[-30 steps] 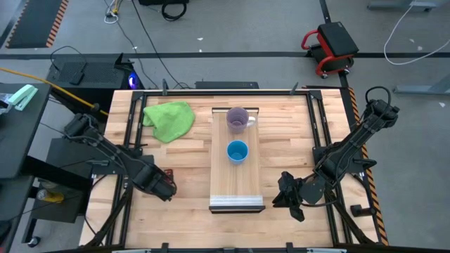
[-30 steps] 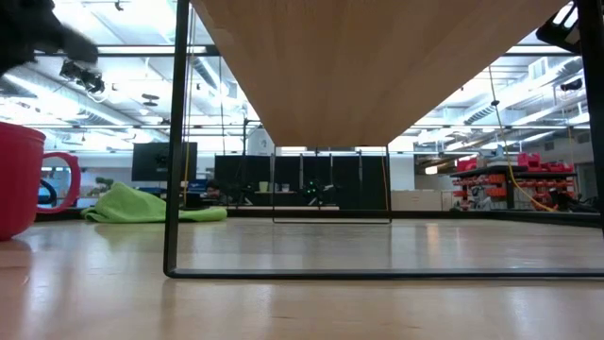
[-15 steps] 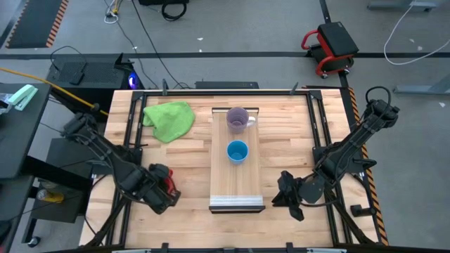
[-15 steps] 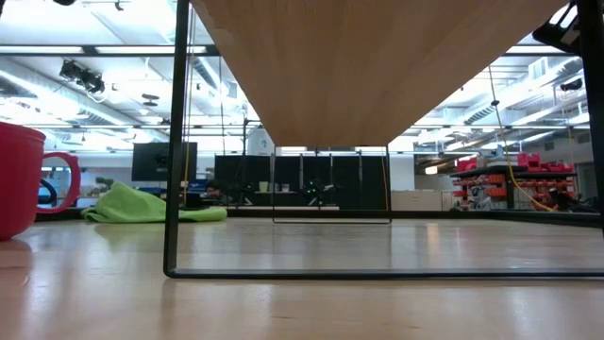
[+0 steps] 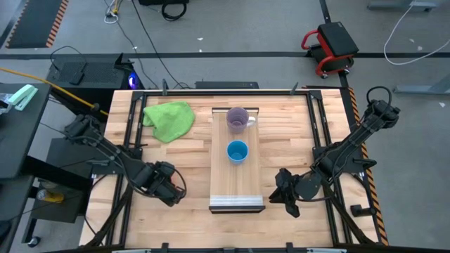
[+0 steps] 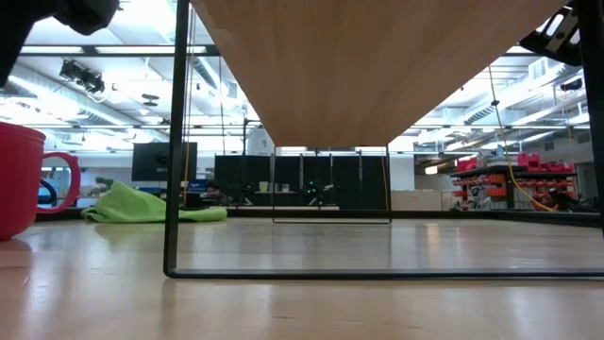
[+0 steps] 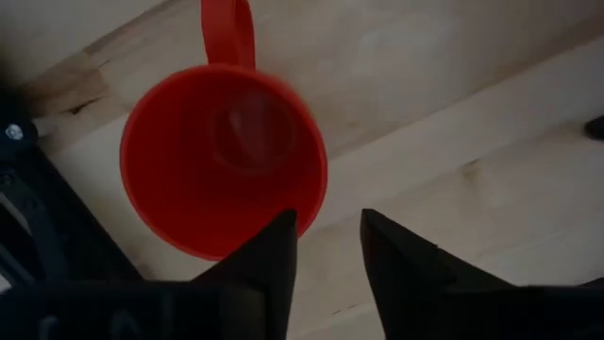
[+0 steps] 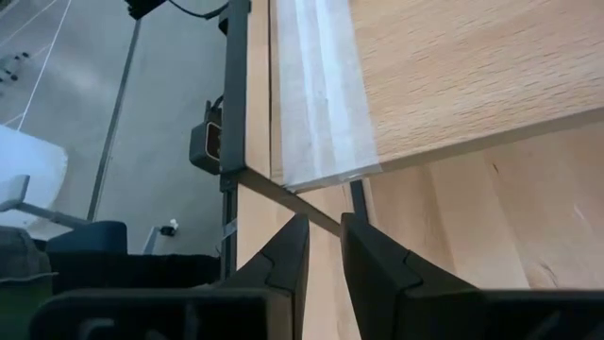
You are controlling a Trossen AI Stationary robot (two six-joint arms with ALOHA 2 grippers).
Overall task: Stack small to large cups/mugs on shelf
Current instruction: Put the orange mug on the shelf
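Left claw (image 7: pixel 326 247) is hovering over the red mug (image 7: pixel 223 157) on the bench (image 5: pixel 190 176), fingers slightly spread, holding nothing | purple mug (image 5: pixel 238 119) and blue cup (image 5: pixel 238 151) are sitting on the shelf (image 5: pixel 237 186) | right claw (image 8: pixel 322 247) is waiting beside the shelf, fingers nearly together | you're probably handling a light, rigid, slick mug: pinch its wall at the rim.

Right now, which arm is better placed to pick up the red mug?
Left. Its gripper hovers over the red mug, fingers open astride the rim. The right gripper sits across the shelf.
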